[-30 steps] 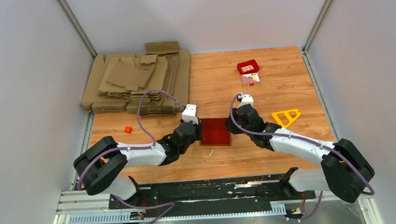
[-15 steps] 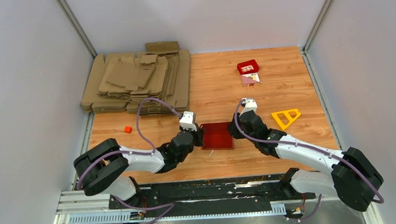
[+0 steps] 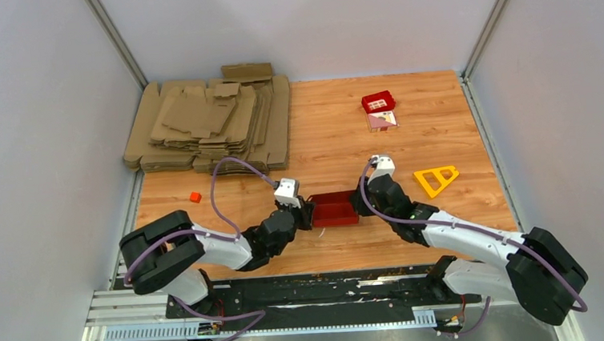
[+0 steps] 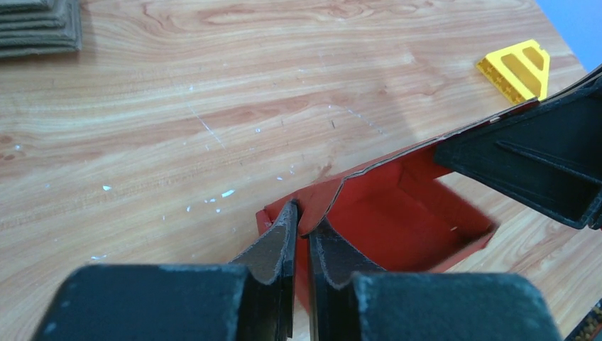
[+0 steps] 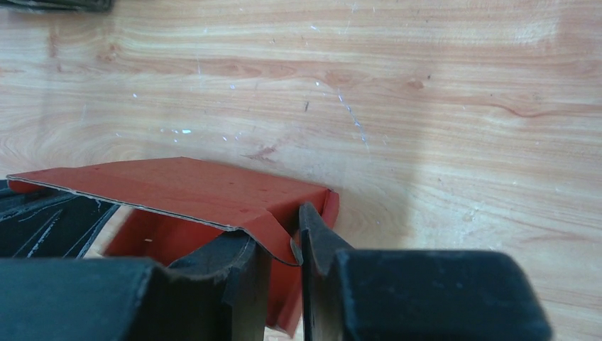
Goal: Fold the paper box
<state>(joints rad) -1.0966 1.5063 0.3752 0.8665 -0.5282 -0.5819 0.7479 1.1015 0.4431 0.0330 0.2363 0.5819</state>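
Observation:
The paper box is bright red card, lying at mid-table between both arms with its walls raised. My left gripper is shut on its left wall; in the left wrist view the fingertips pinch the red card, and the box's hollow inside opens beyond them. My right gripper is shut on the opposite wall. In the right wrist view a long flap leans over the box and curls down between that gripper's fingers. The right gripper's dark finger shows at the far end in the left wrist view.
A stack of flat brown cardboard sheets fills the back left. A small red tile and a pink card lie at the back right. A yellow triangle frame sits right of the right gripper, and a small orange block at the left.
Both grippers have drawn toward the near edge with the box. The box, a flat square from above a second ago, now shows as a narrower strip with its walls and flap folded up.

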